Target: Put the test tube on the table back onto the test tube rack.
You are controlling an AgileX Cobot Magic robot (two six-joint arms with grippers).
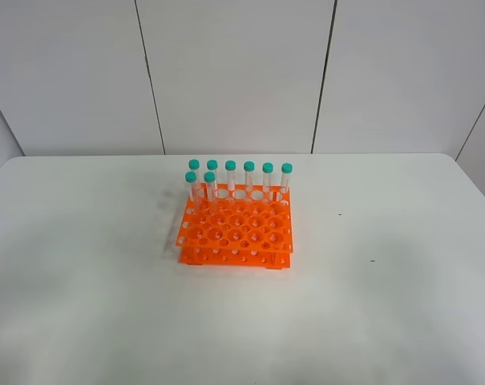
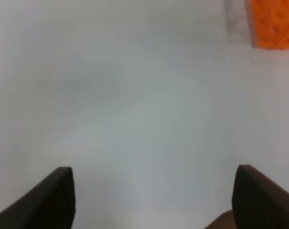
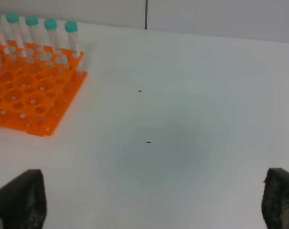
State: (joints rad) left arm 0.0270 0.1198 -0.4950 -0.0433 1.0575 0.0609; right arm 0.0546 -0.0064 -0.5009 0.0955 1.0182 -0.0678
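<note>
The orange test tube rack (image 1: 236, 227) stands near the middle of the white table (image 1: 82, 281). Several teal-capped tubes (image 1: 249, 178) stand upright in its back rows. No test tube lying on the table shows in any view. Neither gripper shows in the exterior high view. My left gripper (image 2: 156, 200) is open and empty over bare table, with a corner of the rack (image 2: 273, 24) far off. My right gripper (image 3: 151, 200) is open and empty, well apart from the rack (image 3: 29, 90), whose tubes (image 3: 71, 38) stand upright.
Two small dark specks (image 1: 341, 214) lie on the table right of the rack. A white panelled wall (image 1: 234, 72) runs behind the table's far edge.
</note>
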